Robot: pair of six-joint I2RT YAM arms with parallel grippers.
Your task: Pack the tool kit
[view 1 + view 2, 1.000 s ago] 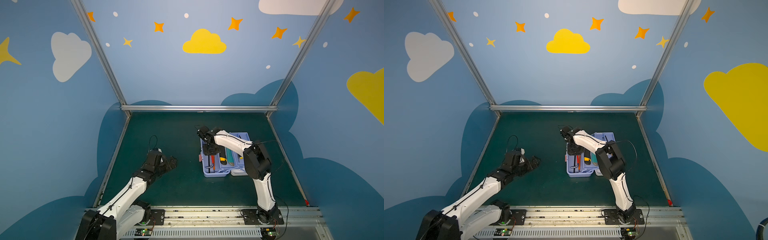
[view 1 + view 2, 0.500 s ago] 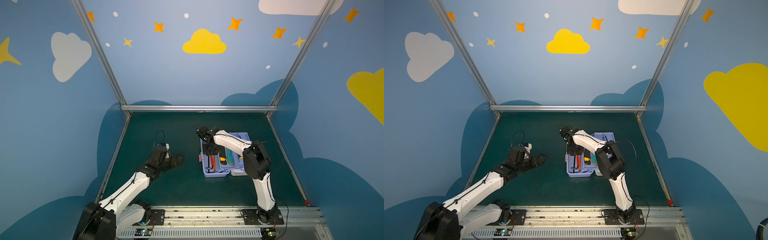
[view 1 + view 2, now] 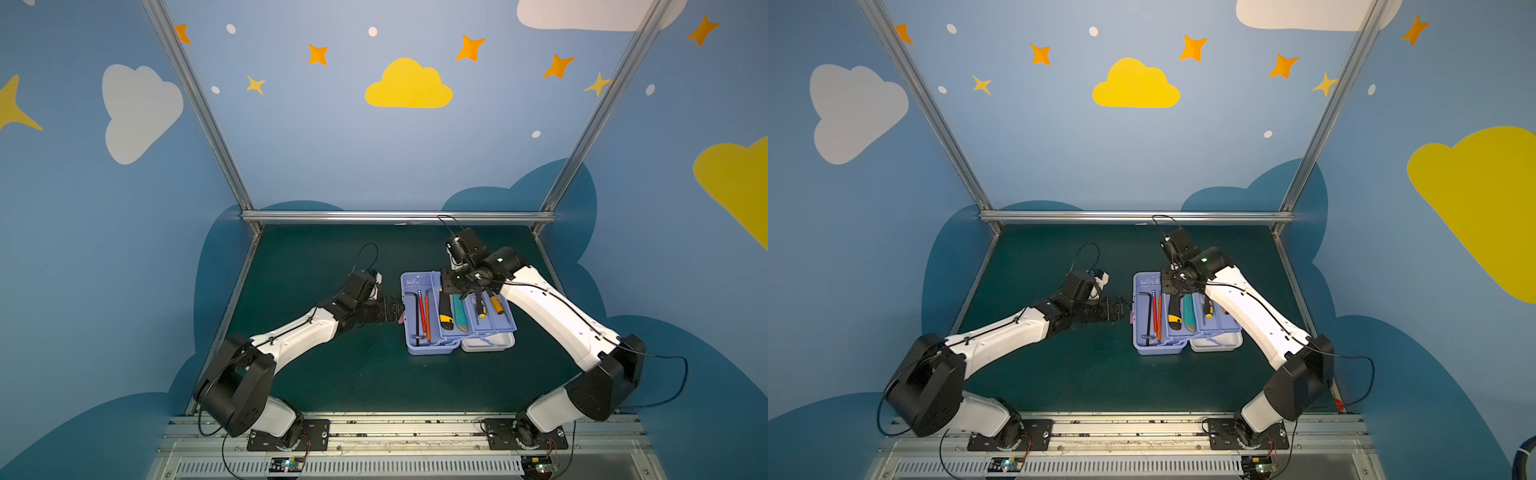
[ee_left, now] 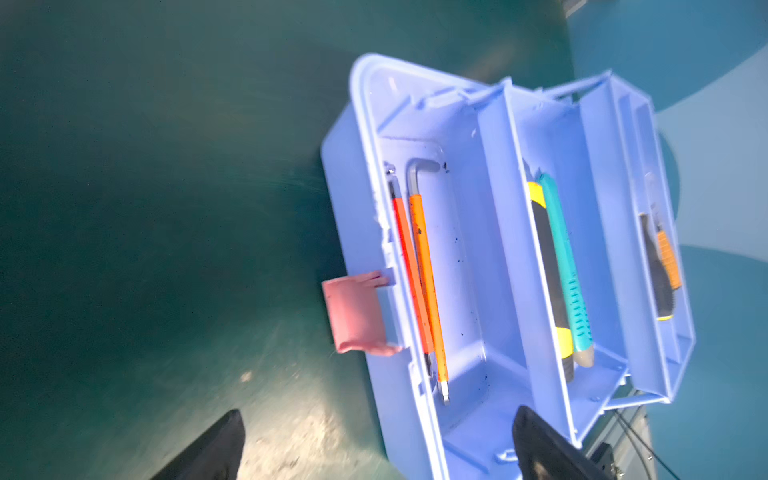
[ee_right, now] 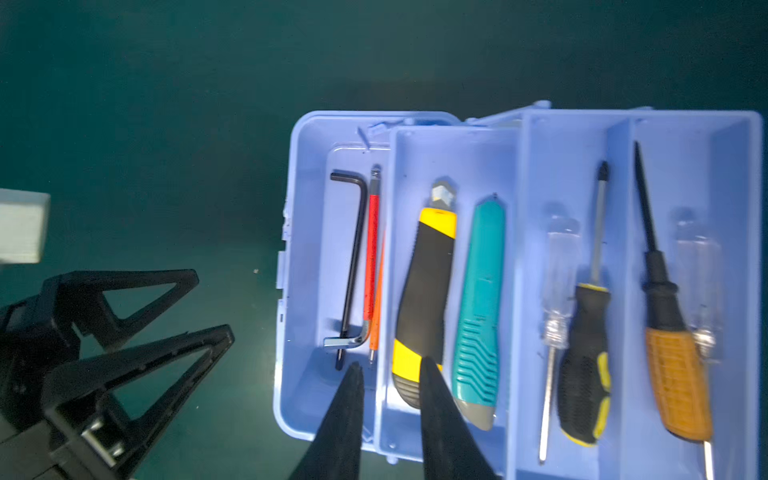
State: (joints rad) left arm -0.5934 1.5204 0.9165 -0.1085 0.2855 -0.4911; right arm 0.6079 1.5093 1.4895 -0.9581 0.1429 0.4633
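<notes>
- Green matting (image 3: 332,374) covers the table between blue walls painted with clouds and stars. The tool kit (image 3: 432,348) sits right of centre on it with its trays fanned open, and the white lid (image 3: 490,343) shows under the outer tray.
- The biggest change is on my left. A second ago my left gripper (image 3: 394,309) hung well out over bare mat; now it has swung in just beside the kit's long wall, close to the pink latch (image 4: 357,316).
- My left fingers (image 4: 216,444) are spread as wide as they go and hold nothing. The wrist view is blurred, so I cannot tell whether one of them touches the wall.
- My right arm has pulled its elbow back and outward. My right gripper (image 5: 390,374) now hangs over the far end of the kit, above the wall between the base and the first tray.
- My right fingers stand a narrow gap apart with nothing between them.
- A black hex key (image 5: 353,257) and two sleeved keys (image 4: 415,270) lie in the base. Two utility knives (image 5: 424,291) lie in the first tray and screwdrivers (image 5: 586,353) in the outer one.
- I see no loose tool on the mat, so I judge the loading done. What remains is folding the trays in, closing the lid and fastening the latch.
</notes>
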